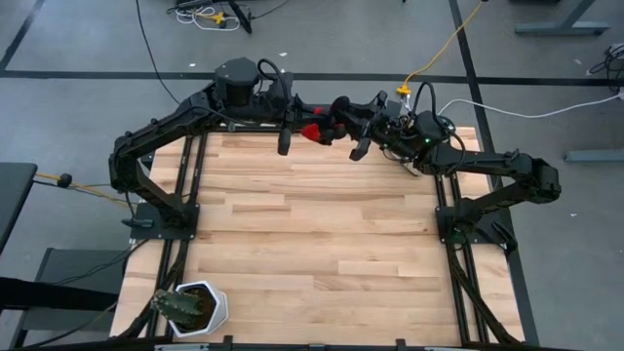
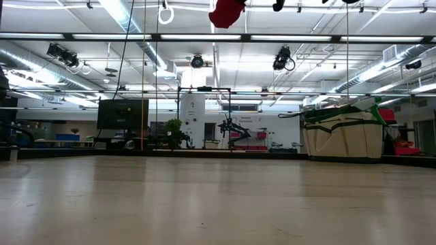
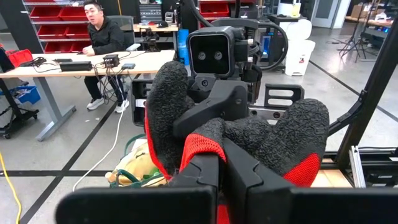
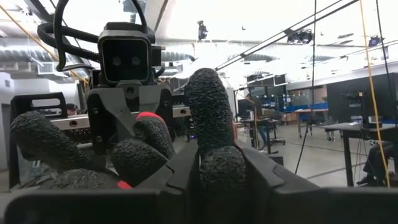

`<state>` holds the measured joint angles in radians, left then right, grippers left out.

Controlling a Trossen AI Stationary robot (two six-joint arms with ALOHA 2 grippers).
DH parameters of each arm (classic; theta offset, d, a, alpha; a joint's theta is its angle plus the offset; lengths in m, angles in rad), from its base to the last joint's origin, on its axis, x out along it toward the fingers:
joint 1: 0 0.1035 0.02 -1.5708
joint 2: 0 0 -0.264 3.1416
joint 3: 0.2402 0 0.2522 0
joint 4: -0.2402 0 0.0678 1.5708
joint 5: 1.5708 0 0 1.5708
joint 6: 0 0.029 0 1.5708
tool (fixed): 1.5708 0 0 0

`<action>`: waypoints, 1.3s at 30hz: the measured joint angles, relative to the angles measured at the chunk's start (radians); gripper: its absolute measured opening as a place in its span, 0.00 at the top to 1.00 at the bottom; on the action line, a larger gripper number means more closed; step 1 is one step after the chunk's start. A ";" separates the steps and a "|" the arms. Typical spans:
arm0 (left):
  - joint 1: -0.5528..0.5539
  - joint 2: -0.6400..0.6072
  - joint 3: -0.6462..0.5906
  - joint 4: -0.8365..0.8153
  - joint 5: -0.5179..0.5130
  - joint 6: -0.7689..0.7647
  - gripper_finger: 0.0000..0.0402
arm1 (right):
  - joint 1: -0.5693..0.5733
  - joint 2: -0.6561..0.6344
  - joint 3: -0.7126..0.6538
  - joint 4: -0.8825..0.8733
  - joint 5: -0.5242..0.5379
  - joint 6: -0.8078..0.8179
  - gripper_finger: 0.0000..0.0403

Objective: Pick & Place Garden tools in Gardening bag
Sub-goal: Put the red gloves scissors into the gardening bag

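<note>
From the high view, both arms met at the table's far edge, around twelve o'clock. The left gripper and the right gripper faced each other with the red glove caught between them, well above the boards. The white pot stood alone at seven o'clock — no part of the job.

In the low view the glove hung at twelve o'clock, high over the bare table. The gardening bag sat at three o'clock, near the table's far edge, its mouth upward and well apart from the glove.

The left wrist view showed the left gripper closed on the glove's red cuff, with the right arm's fingers gripping the dark, knobbly glove fingers opposite. A person sat at a desk in the room beyond.

The right wrist view showed the right gripper clamped on one glove finger, the left arm's camera head just behind.

Judging from this, the risk lay in the shared hold: if both arms pulled apart, the glove could stretch or tear free; if one let go early, the limp glove might swing, slip and drop outside the bag — which stood well off to the side.
</note>
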<state>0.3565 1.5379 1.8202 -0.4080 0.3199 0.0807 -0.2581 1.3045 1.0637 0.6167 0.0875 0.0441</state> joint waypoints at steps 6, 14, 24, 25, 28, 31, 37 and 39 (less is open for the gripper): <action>0.000 0.000 0.000 0.000 0.000 -0.001 0.99 | 0.000 0.000 0.000 0.000 0.001 -0.001 0.83; 0.000 0.000 0.000 0.000 0.000 -0.001 0.98 | 0.000 0.000 0.000 0.000 0.001 -0.009 0.92; 0.000 0.000 0.000 0.000 -0.001 -0.012 0.97 | 0.000 0.000 0.000 0.000 0.001 -0.035 0.99; 0.000 0.000 0.000 0.000 -0.001 -0.012 0.97 | 0.000 0.000 0.000 0.000 0.000 -0.042 0.99; 0.000 0.000 0.000 0.000 -0.009 -0.016 0.97 | 0.000 0.000 0.000 0.000 0.000 -0.053 0.99; 0.000 0.000 0.000 0.000 -0.012 -0.016 0.95 | 0.000 0.000 0.000 0.000 0.000 -0.053 1.00; 0.000 0.000 0.000 0.000 -0.012 -0.016 0.89 | 0.000 0.000 0.000 0.000 -0.001 -0.053 1.00; 0.000 0.000 0.000 0.000 -0.012 -0.016 0.88 | 0.000 0.000 0.000 0.000 -0.001 -0.053 1.00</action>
<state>0.3569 1.5379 1.8202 -0.4080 0.3077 0.0645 -0.2581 1.3041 1.0634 0.6167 0.0866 -0.0086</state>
